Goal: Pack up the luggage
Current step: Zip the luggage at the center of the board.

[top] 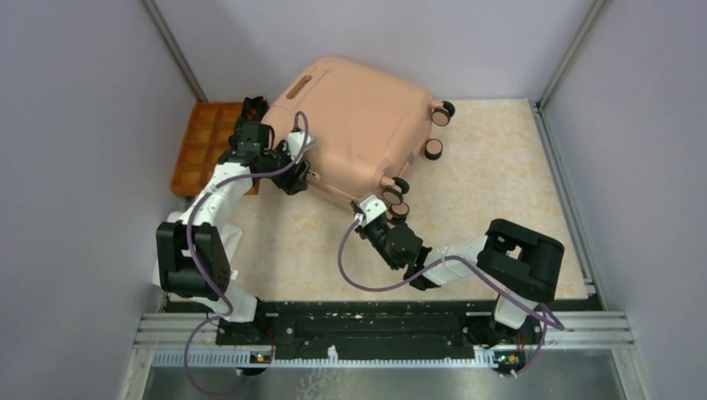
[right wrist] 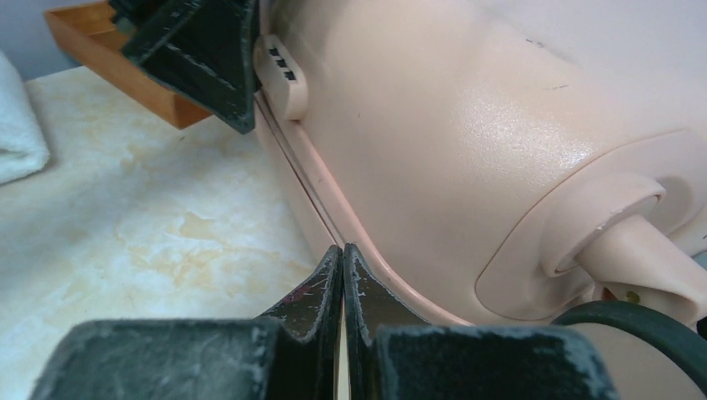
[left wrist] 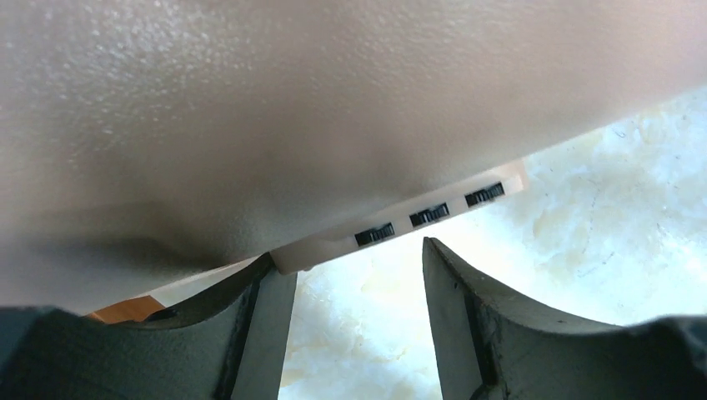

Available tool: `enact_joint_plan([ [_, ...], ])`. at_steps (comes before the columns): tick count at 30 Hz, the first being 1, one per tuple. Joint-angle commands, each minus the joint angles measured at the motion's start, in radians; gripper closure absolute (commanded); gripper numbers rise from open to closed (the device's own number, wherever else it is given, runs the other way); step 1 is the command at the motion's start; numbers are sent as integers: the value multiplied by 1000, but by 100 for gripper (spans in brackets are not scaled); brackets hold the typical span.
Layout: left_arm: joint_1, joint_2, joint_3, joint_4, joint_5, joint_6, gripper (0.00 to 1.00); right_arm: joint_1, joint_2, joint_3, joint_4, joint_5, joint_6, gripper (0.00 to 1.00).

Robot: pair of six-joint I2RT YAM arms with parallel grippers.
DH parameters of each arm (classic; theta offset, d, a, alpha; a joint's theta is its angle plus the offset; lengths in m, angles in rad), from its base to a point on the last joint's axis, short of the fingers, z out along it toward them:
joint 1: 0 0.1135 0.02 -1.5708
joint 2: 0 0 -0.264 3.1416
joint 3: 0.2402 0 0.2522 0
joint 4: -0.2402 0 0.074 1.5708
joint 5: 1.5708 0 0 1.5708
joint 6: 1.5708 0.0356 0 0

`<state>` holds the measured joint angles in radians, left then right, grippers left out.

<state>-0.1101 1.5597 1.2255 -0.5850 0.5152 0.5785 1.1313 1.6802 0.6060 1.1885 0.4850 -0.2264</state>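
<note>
The luggage (top: 358, 125) is a peach-pink hard-shell suitcase that lies shut and skewed at the back of the table, its wheels (top: 433, 148) toward the right. My left gripper (top: 298, 175) is at its near-left edge. In the left wrist view this gripper (left wrist: 350, 258) is open under the shell (left wrist: 292, 108), the left fingertip touching the pale lock block (left wrist: 429, 214) with three black dials. My right gripper (top: 364, 210) is at the near corner by the wheels. Its fingers (right wrist: 343, 250) are shut, tips against the seam of the suitcase (right wrist: 467, 133), with nothing visible between them.
An orange compartmented tray (top: 200, 146) stands at the back left, partly behind the left arm and against the wall. A white cloth (right wrist: 17, 117) shows at the left edge of the right wrist view. A black wheel (right wrist: 634, 333) sits close to the right of the right gripper.
</note>
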Motion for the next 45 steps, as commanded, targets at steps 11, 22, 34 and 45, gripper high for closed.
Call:
enact_joint_plan([
  [11, 95, -151, 100, -5, -36, 48, 19, -58, -384, -38, -416, 68, 455, 35],
  [22, 217, -27, 60, 356, -337, -50, 20, -287, -723, 66, -1083, -23, 819, 25],
  [34, 223, 198, 143, 448, -419, -65, 21, -301, -636, 198, -1273, -229, 825, 1],
  [45, 156, -24, -26, 176, 36, 142, 27, -889, -795, -162, -1063, -811, 1075, 1],
])
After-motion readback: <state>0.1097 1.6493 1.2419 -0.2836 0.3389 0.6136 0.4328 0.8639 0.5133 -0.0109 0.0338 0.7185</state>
